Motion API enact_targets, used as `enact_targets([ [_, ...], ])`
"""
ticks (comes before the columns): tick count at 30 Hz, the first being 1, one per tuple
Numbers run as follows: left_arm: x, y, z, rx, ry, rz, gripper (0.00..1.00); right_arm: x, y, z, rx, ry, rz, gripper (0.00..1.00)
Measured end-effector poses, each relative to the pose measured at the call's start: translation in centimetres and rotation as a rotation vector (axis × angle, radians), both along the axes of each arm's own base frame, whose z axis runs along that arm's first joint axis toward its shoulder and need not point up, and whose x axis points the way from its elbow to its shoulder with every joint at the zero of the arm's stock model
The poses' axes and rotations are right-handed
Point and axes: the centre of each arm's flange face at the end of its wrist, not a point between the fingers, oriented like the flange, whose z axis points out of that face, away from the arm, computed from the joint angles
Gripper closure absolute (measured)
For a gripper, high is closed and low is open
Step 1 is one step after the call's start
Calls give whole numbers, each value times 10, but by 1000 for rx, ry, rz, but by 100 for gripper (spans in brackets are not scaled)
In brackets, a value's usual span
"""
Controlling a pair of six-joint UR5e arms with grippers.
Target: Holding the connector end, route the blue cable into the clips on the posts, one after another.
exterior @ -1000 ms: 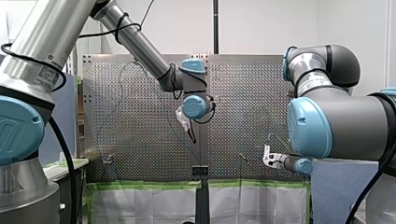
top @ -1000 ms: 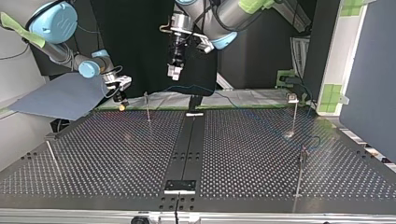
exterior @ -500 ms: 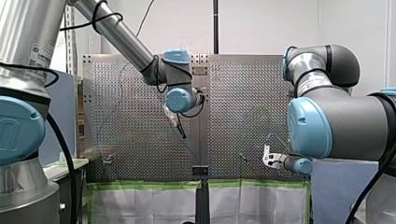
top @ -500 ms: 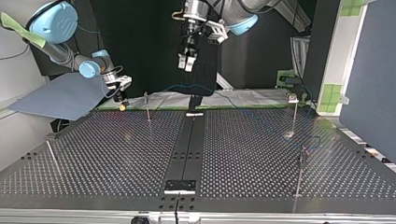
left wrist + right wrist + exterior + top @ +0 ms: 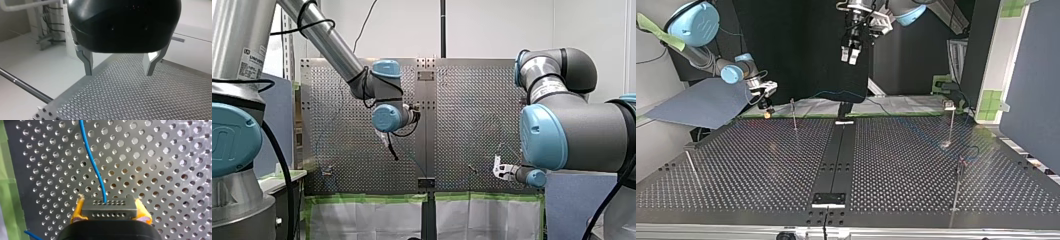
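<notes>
My right gripper [image 5: 109, 202] is shut, its yellow pads clamping a grey connector [image 5: 109, 211]. The blue cable [image 5: 92, 161] runs from the connector out over the perforated table. In the top view my right gripper [image 5: 765, 104] hangs at the table's far left corner, beside a thin post [image 5: 794, 114]. The cable [image 5: 833, 92] trails along the far edge. My left gripper [image 5: 119, 71] is open with nothing between its metal fingers. It hovers high above the far edge [image 5: 851, 52], and near the middle left in the front view [image 5: 389, 147].
More posts stand on the perforated table [image 5: 761, 175]: one at the far right [image 5: 952, 120], one at the near right [image 5: 957, 185], one leaning at the near left [image 5: 690, 165]. A dark rail [image 5: 836, 160] runs down the middle. A grey sheet [image 5: 701, 102] lies behind my right arm.
My left arm has swung toward the top view's right and risen, which is leftward in the front view. My right arm and the connector have not moved.
</notes>
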Motion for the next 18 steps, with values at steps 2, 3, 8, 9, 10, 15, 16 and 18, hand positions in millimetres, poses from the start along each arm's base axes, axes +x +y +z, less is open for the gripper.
enact_targets([
  [2, -6, 7, -9, 17, 17, 0, 2, 0, 0, 0, 0, 0, 0, 100],
  [3, -8, 10, -12, 23, 23, 0, 2, 0, 0, 0, -1, 0, 0, 100],
  [8, -22, 26, -30, 64, 58, 1, 2, -1, 0, 0, 0, 3, -3, 100],
  [9, -25, 29, -34, 73, 65, 1, 2, -3, 0, 0, 2, 7, -4, 100],
  [10, -28, 32, -37, 81, 71, 1, 2, -4, -1, 1, 3, 11, -6, 100],
  [15, -43, 50, -54, 128, 105, -1, 2, -14, 0, 14, 9, 40, -23, 100],
  [16, -45, 53, -57, 136, 111, -1, 2, -16, 1, 17, 9, 43, -30, 100],
  [18, -51, 60, -63, 153, 125, -1, 2, -23, 3, 25, 6, 48, -51, 100],
])
